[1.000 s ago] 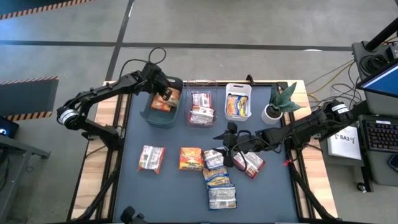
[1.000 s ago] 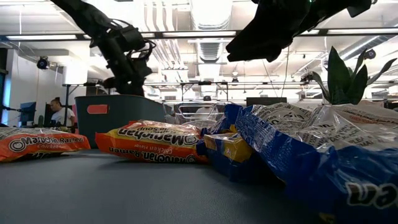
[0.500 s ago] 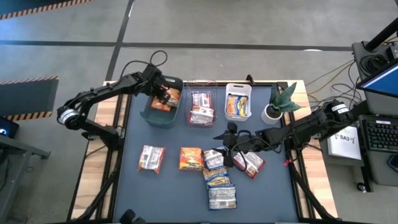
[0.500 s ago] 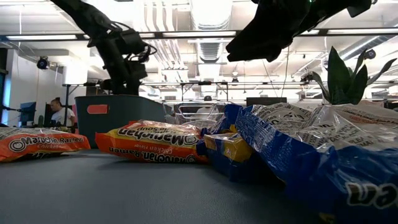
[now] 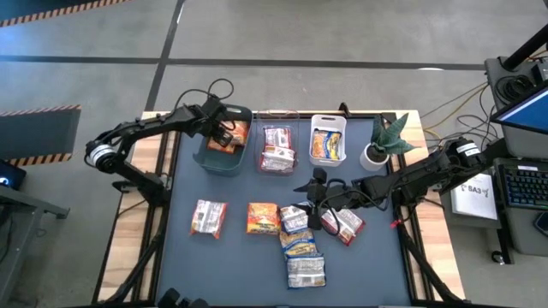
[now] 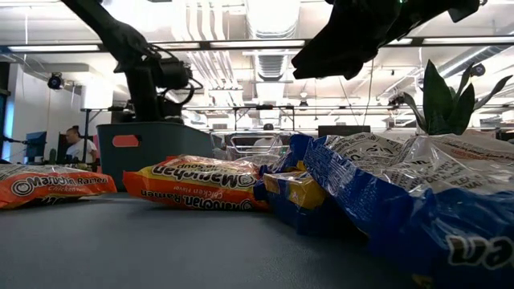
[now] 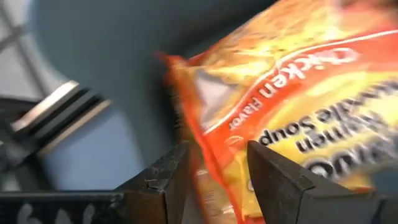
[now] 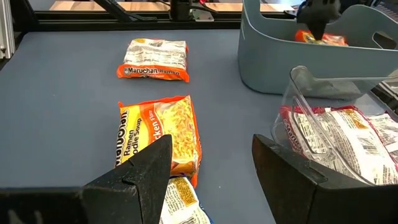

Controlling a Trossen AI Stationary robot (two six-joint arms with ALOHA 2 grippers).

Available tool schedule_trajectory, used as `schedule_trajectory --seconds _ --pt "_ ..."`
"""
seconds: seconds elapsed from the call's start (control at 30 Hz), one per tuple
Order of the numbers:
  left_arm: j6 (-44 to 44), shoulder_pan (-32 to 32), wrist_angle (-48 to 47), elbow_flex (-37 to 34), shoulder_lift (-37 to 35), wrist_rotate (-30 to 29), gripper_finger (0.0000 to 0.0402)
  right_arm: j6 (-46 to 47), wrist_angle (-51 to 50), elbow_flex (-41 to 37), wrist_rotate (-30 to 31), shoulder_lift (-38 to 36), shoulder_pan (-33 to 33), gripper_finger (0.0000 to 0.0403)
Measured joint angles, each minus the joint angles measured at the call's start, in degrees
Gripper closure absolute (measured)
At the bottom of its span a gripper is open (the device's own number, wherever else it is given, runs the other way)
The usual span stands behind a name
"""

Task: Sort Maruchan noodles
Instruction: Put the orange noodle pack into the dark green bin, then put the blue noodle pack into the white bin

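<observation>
The left gripper (image 5: 224,134) is down in the teal bin (image 5: 208,161) at the back left of the table, right at an orange chicken packet (image 5: 235,135) that sits inside the bin. In the left wrist view the two dark fingers (image 7: 163,179) stand a narrow gap apart with the edge of that orange packet (image 7: 280,118) running between them, but I honestly can't tell if they're pinching it or just sitting around it.

The right gripper (image 5: 315,193) hangs over the middle of the table, just beside the pile of loose packets. Its fingers (image 8: 149,167) are half open with nothing between them.

Where the noodles are: next to the teal bin, the clear bin (image 5: 277,114) holds red-and-white packets (image 5: 276,148), and the white bin (image 5: 328,121) beside that holds a yellow-and-blue one (image 5: 326,145). A small potted plant (image 5: 383,141) stands just right of the white bin.

Loose on the dark mat (image 5: 231,265): one white-and-orange packet (image 5: 208,216) on the left, an orange packet (image 5: 263,217) near it, then a cluster of blue-edged packets (image 5: 300,244) overlapping each other toward the front, and a red-and-white pair (image 5: 342,224) under the right arm.

The low view also shows a person (image 6: 77,143) far back in the room on the left.
</observation>
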Motion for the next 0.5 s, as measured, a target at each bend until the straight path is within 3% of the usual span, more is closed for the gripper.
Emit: schedule_trajectory --seconds 0.1,0.5 --pt "-0.6 0.0 -0.7 -0.1 0.3 -3.4 0.0262 0.0 0.0 0.0 0.0 0.0 0.0 0.019" --pt "-0.6 -1.9 -1.5 0.5 -3.2 -3.5 0.0265 0.0 0.2 0.0 0.0 0.0 0.0 0.019"
